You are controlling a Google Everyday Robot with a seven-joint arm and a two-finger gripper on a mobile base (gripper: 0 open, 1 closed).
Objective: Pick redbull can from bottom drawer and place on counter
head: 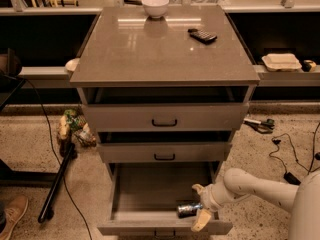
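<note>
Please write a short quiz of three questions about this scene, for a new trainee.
1. True or false: the redbull can stands upright in the bottom drawer.
2. Where is the gripper? A) on the floor beside the cabinet B) at the can's right end, over the open bottom drawer C) at the middle drawer's handle
3. Fill in: on the counter sit a black remote and a white ____.
Key: 1 false, it lies on its side; 2 B; 3 bowl.
</note>
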